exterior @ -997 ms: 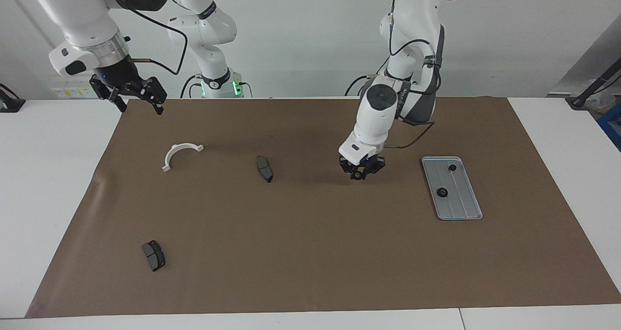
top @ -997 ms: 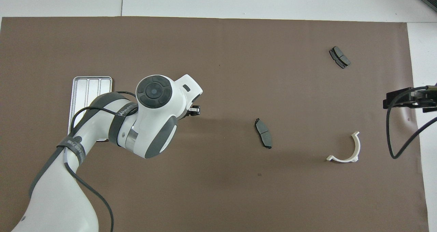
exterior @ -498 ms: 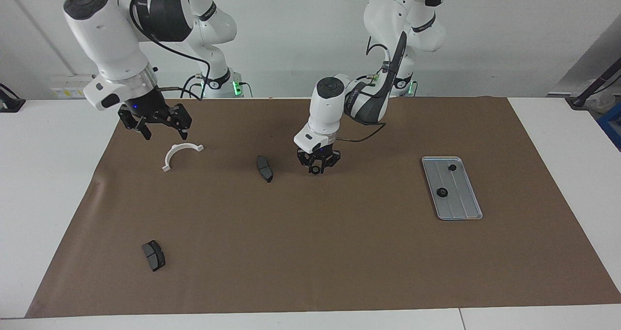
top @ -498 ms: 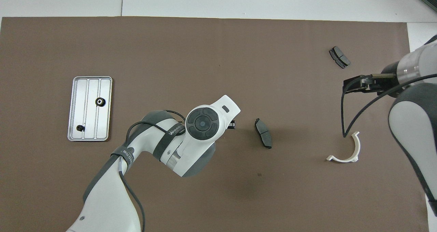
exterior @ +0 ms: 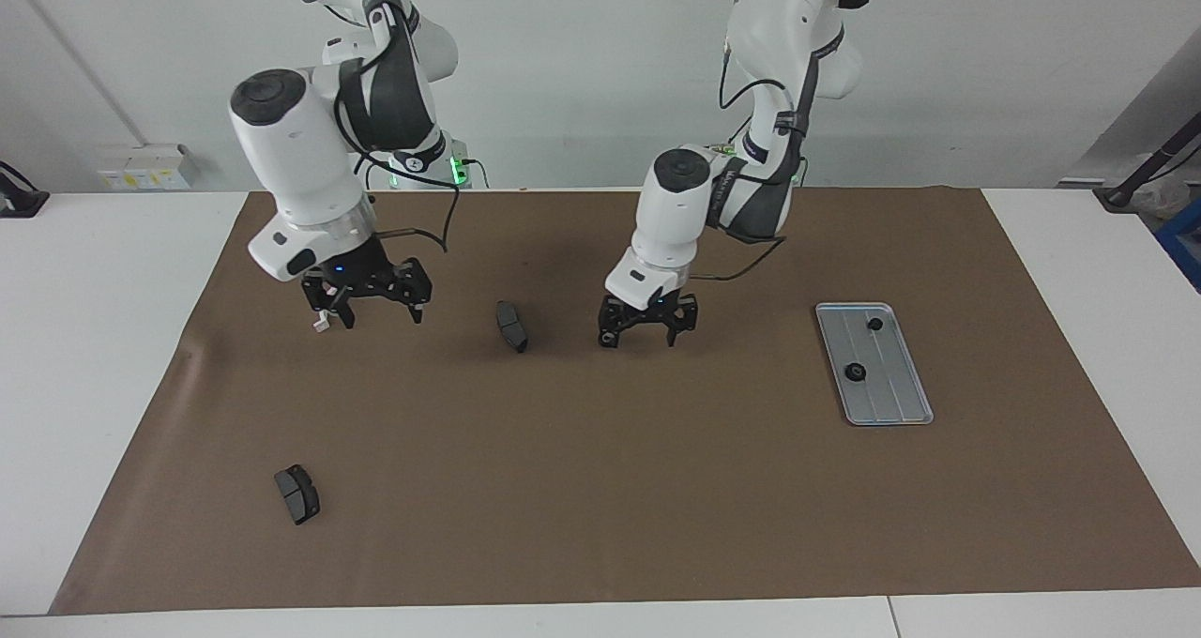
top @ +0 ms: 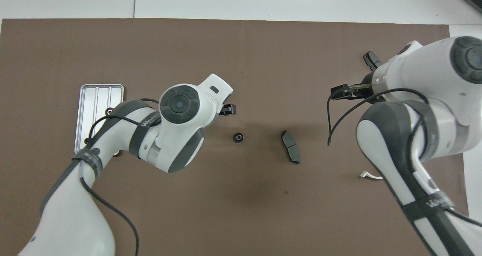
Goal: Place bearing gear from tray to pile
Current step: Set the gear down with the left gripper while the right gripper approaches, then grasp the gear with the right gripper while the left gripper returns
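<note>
We see the left gripper [exterior: 647, 331] spread wide, low over the mat beside a gear [top: 238, 137] near the pad [exterior: 512, 326]. Right gripper [exterior: 372, 307] spread over the mat.

Left arm, white with dark grey joint bands: comes from its base, elbow raised, forearm angled down over the middle of the table; wrist near vertical; left gripper [exterior: 647, 331], black two-finger type, points down close above the surface, jaws spread wide, holding nothing. Right arm, same white and grey build: folded at the elbow, wrist pointing down over its own end of the table; right gripper [exterior: 369, 308], black, jaws spread wide, holding nothing, hanging well above the surface.
</note>
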`<state>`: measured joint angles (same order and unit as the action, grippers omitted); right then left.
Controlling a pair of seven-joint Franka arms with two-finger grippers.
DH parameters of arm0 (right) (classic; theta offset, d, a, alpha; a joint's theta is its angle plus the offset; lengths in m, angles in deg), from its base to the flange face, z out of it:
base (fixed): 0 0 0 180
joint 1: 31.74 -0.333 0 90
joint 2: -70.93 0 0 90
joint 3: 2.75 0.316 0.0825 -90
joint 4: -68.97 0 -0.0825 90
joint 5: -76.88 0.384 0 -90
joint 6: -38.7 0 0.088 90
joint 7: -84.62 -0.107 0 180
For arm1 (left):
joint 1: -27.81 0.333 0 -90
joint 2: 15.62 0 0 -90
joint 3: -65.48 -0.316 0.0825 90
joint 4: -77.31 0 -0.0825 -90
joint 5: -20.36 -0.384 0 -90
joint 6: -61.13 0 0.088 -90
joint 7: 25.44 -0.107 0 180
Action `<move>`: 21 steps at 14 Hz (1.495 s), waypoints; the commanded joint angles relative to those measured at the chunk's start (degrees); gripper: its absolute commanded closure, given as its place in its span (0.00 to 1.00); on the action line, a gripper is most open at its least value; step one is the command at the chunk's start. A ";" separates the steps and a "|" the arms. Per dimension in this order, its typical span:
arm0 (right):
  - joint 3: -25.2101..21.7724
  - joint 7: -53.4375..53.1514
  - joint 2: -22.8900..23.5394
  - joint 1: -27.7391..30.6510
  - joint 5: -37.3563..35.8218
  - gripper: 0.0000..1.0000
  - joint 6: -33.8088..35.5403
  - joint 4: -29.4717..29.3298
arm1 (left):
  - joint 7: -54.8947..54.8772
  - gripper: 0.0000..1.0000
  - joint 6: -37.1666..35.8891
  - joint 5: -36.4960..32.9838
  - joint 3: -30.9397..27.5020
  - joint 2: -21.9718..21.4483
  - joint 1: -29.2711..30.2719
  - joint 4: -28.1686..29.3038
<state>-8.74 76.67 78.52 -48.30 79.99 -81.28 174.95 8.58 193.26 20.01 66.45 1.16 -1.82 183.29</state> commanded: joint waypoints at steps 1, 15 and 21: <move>0.10 -7.05 2.25 -6.00 0.40 0.00 -4.29 1.34 | -4.90 0.00 -4.76 0.17 0.52 -3.68 8.51 0.90; -0.07 -21.75 16.40 -25.45 -1.09 0.00 -20.38 2.39 | -34.14 0.00 4.00 0.70 0.52 -6.06 29.81 13.72; 0.02 -21.49 16.67 -25.71 -1.88 0.23 -20.56 3.27 | -11.64 0.07 9.90 1.23 0.52 -3.16 29.64 15.75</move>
<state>-8.66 55.83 95.53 -74.03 79.48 -101.12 177.30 -7.84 199.99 20.67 66.53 -1.99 27.38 197.18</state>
